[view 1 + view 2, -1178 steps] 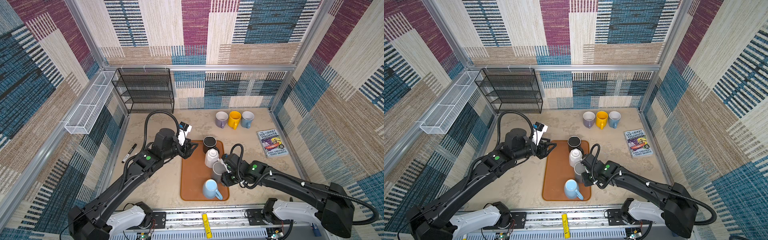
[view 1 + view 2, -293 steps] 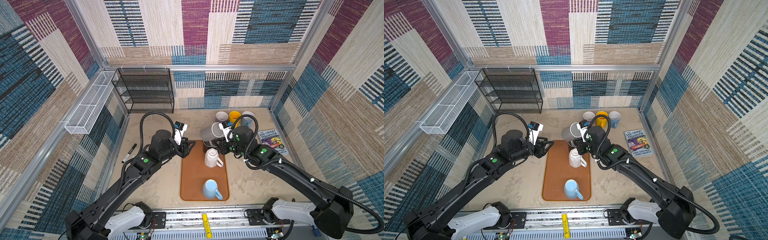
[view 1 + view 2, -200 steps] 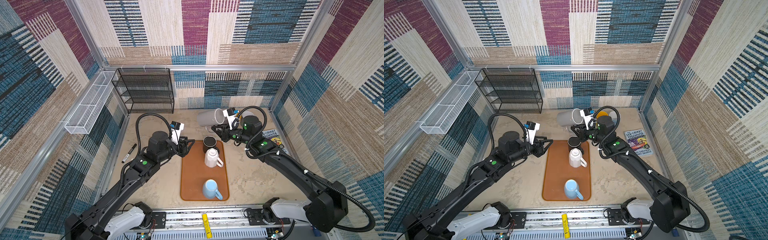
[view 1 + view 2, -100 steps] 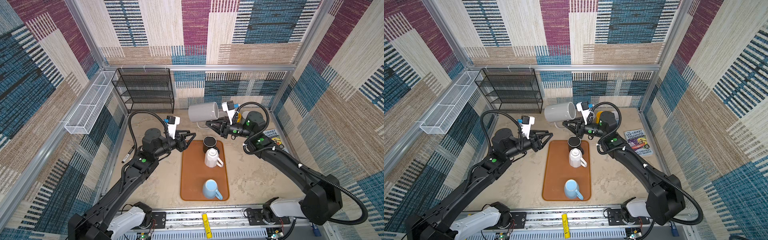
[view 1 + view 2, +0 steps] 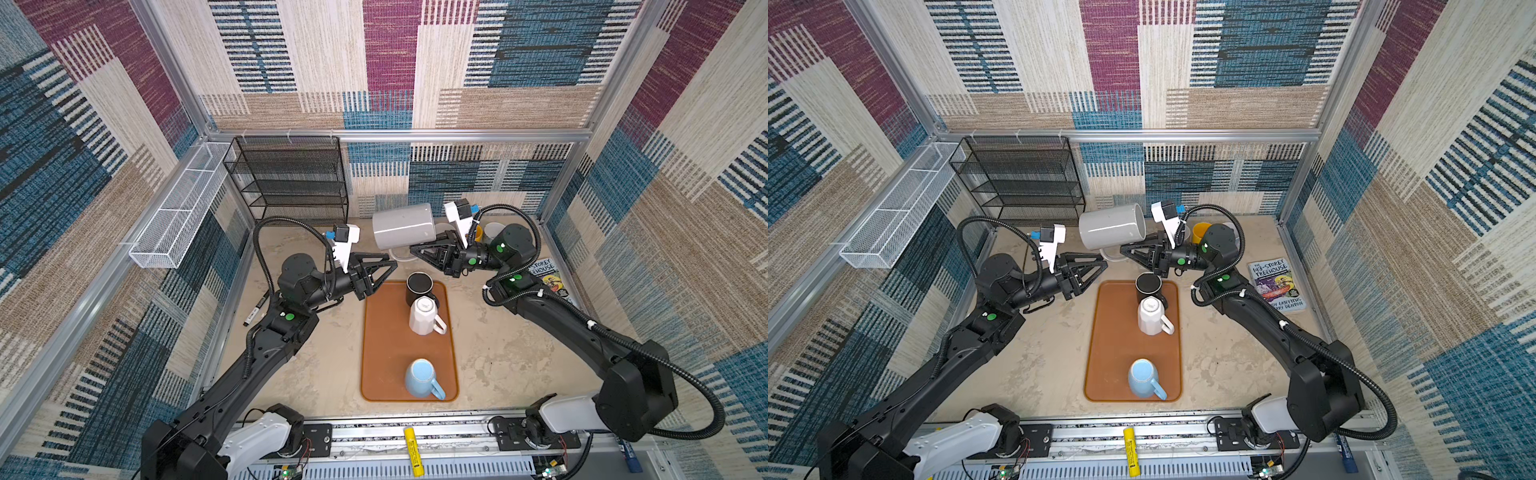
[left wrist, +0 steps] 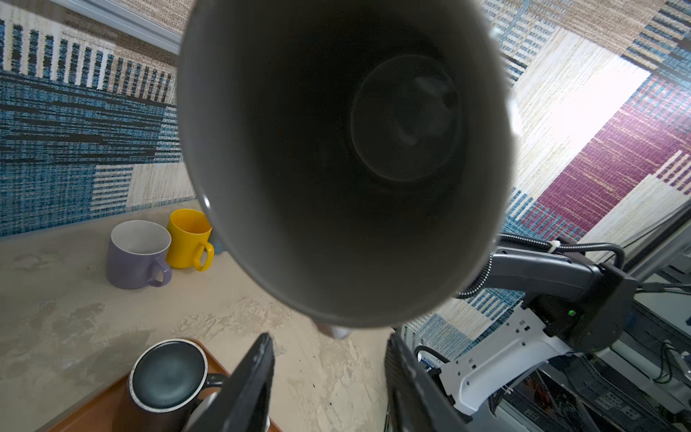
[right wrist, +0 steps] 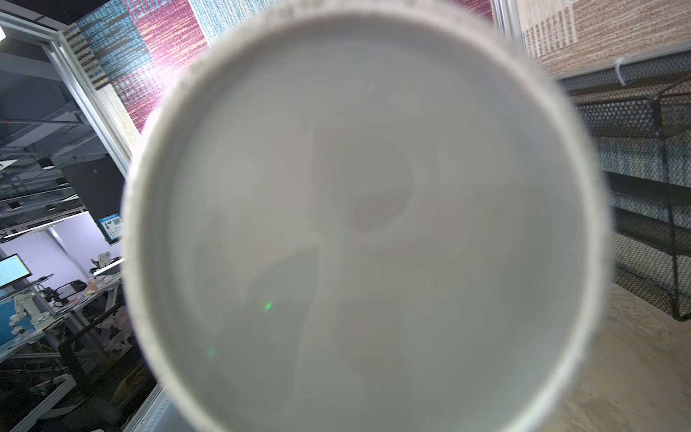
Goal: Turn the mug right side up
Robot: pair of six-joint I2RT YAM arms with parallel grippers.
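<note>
Grey mug [image 5: 403, 230], glazed ceramic (judged stiff, slick, breakable), hangs sideways above the surface [image 5: 328, 374], handle pinched in the right claw [image 5: 413, 250], mouth facing the half-spread, empty left claw [image 5: 390, 268] just beside it; the rim wall offers a second hold.

You're looking at a robotics lab: a test cell boxed in by aluminium framing [image 5: 399, 134] and patterned fabric walls [image 5: 1108, 45], with a mounting rail [image 5: 374, 434] along the front. Beyond it, the right wrist view shows a cluttered surface [image 7: 86, 295] and a lit monitor [image 7: 13, 270].
</note>
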